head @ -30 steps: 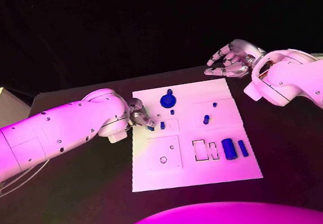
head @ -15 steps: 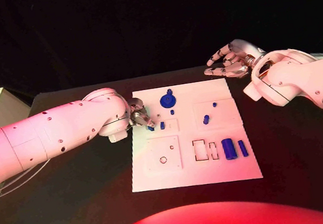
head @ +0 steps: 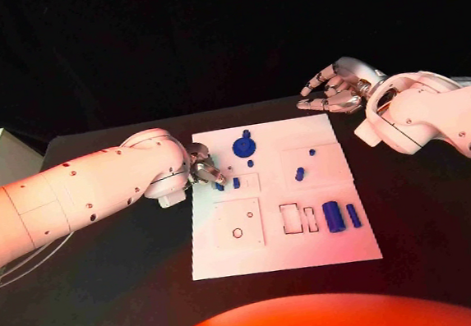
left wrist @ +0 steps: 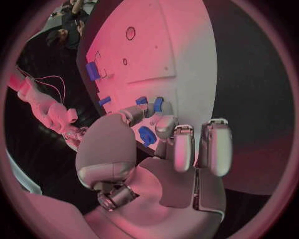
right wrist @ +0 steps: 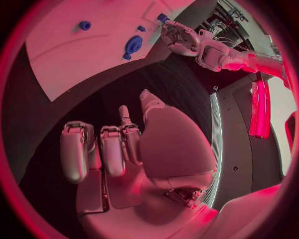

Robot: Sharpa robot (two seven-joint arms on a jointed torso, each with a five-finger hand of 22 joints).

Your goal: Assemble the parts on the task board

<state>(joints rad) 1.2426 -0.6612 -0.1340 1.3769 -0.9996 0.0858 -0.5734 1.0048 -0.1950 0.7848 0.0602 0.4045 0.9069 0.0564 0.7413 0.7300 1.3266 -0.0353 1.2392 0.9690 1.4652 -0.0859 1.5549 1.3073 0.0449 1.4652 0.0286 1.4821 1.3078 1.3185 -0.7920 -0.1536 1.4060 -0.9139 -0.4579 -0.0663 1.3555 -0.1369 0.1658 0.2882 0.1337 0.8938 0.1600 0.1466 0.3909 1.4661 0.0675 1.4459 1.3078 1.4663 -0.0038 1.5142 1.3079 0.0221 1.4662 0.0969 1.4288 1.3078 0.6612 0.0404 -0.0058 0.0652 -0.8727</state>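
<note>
White and flat, the task board (head: 283, 243) lies in the middle of the head view on the matte black table (head: 112, 298). Nearest, at its lower right, two smooth blue cylinders (head: 335, 216) lie side by side next to two narrow rectangular slots (head: 292, 218); a square recessed plate with a small ring hole (head: 238, 232) sits to their left. Further up, a short blue peg (head: 299, 174) stands right of centre, and a round blue disc part (head: 244, 146) lies near the far edge.

The left hand (head: 204, 172) is at the board's left edge. Its wrist view shows what the head view hides: fingertips (left wrist: 163, 122) closed on a small blue part (left wrist: 158, 103), with another blue piece (left wrist: 147, 135) on the board beyond the fingers.

Farthest, at upper right off the board, the silver right hand (head: 337, 87) hovers with fingers loosely spread, holding nothing; its wrist view (right wrist: 118, 149) confirms this.
</note>
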